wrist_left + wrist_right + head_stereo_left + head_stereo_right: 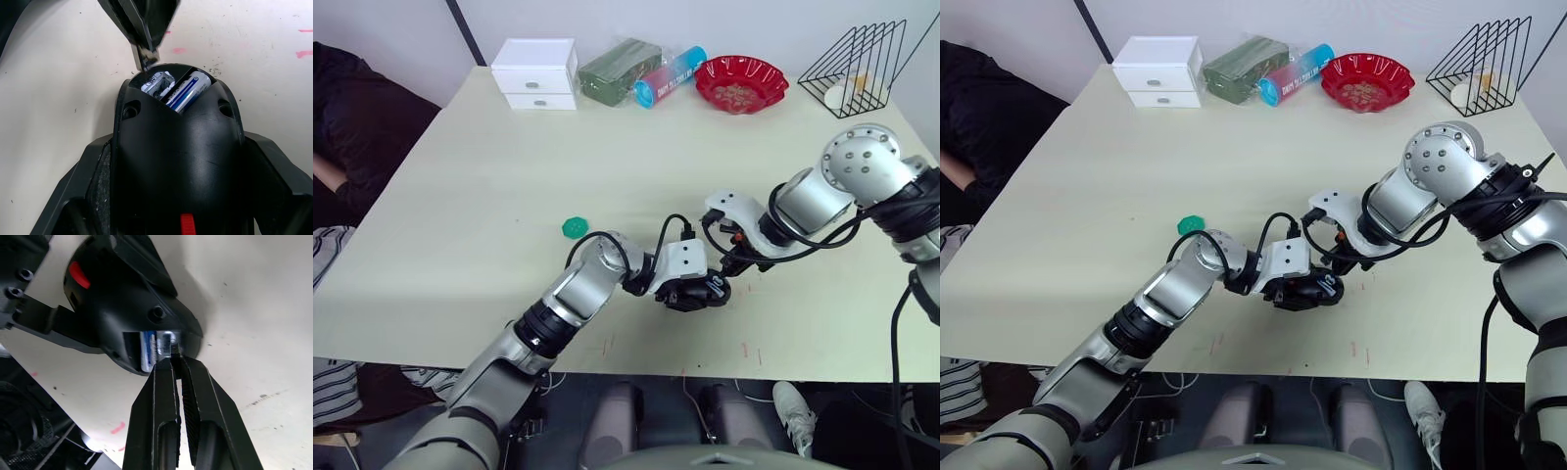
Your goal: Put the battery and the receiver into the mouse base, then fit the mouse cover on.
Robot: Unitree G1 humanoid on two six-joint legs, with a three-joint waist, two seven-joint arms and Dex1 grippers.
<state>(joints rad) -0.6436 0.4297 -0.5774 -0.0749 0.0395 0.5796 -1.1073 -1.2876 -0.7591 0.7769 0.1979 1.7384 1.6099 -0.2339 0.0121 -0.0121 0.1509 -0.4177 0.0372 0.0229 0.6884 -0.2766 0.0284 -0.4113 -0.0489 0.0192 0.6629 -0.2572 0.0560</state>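
The black mouse base (697, 292) rests on the table near the front edge, and my left gripper (181, 196) is shut on its sides. Its open compartment holds the white-and-blue battery (188, 90), which lies beside a silvery slot (156, 82). My right gripper (175, 357) is shut, with its tips at the rim of that compartment. They pinch a small piece that I take for the receiver (146, 56). In the head views the right gripper (728, 267) comes at the base from the right. The mouse cover is out of view.
A green round disc (574, 227) lies left of the arms. Along the far edge stand a white drawer box (536, 73), a green packet (619, 70), a blue-and-red tube (668, 76), a red bowl (741, 83) and a wire rack (857, 64). A person (352, 127) sits at the left.
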